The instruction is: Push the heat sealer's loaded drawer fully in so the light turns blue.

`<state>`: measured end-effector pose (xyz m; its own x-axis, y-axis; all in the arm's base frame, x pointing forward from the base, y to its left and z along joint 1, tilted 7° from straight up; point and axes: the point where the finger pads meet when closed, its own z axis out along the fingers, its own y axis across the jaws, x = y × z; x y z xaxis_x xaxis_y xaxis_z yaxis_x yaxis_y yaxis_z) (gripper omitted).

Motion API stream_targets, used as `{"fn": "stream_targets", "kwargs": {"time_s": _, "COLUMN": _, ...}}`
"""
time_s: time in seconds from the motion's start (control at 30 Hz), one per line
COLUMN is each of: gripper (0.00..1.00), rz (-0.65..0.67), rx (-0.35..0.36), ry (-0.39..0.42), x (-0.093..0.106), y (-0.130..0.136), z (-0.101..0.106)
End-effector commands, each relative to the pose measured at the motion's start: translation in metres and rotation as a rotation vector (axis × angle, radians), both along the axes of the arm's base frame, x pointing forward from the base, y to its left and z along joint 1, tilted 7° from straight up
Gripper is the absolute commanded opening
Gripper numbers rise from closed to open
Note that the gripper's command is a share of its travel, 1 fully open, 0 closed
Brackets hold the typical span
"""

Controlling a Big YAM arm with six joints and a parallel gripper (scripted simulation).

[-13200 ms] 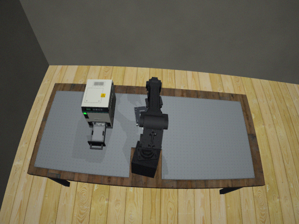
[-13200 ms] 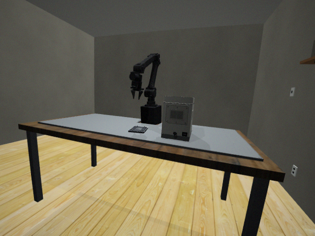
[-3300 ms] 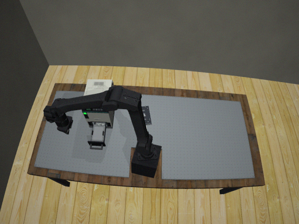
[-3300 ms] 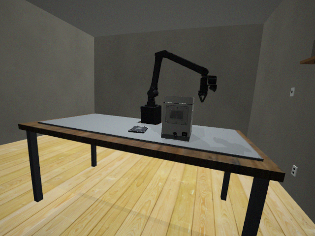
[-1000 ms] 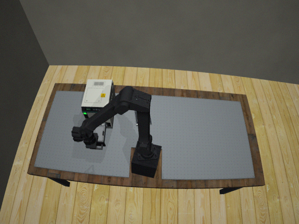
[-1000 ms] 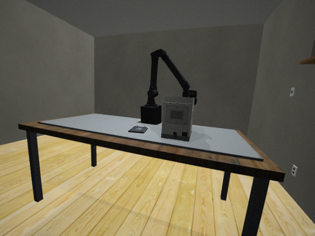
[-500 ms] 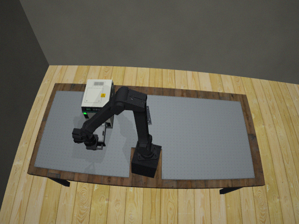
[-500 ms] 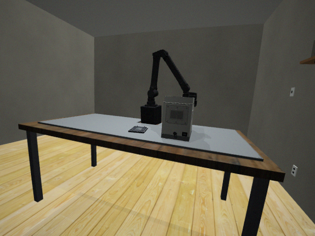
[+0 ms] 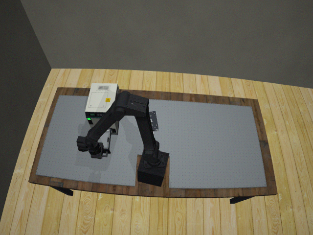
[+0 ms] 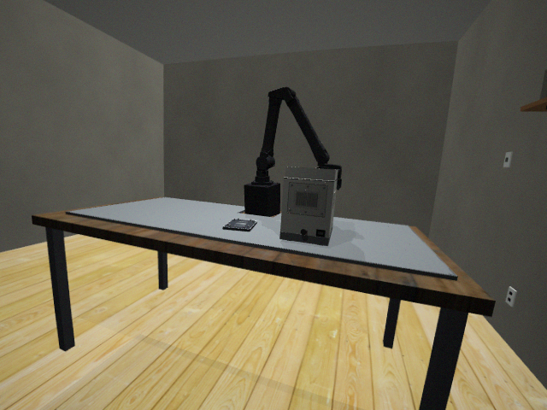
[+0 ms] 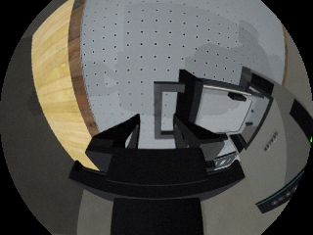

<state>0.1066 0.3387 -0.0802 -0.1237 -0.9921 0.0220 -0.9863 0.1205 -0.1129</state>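
Observation:
The heat sealer (image 9: 100,100) (image 10: 307,205) is a white-topped box at the back left of the grey mat (image 9: 207,141). Its light (image 9: 89,119) is green. Its drawer (image 9: 109,139) (image 11: 218,110) stands pulled out towards the table's front, with the pale seal sheet (image 11: 222,108) lying inside a dark frame. The arm hides most of the drawer in the top view. My gripper (image 9: 98,152) (image 11: 156,117) is low at the drawer's outer front end, partly open and with nothing between its fingers. In the exterior view the sealer hides the gripper.
A small dark flat plate (image 9: 154,120) (image 10: 239,225) lies on the mat to the right of the sealer, behind the arm. The arm's black base (image 9: 152,168) (image 10: 261,198) stands at the table's front middle. The mat's front edge and the wooden table rim (image 9: 42,141) are close by.

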Motion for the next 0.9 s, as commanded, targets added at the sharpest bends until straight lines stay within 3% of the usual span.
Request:
{"fn": "stream_targets", "kwargs": {"time_s": 0.0, "gripper": 0.45, "rz": -0.006, "rx": -0.007, "ry": 0.000, "x": 0.006, "y": -0.005, "z": -0.012}}
{"fn": "stream_targets", "kwargs": {"time_s": 0.23, "gripper": 0.45, "rz": -0.006, "rx": -0.007, "ry": 0.000, "x": 0.007, "y": -0.006, "z": -0.024}}
{"fn": "stream_targets", "kwargs": {"time_s": 0.87, "gripper": 0.45, "rz": -0.010, "rx": 0.010, "ry": -0.004, "x": 0.009, "y": -0.001, "z": -0.018}}
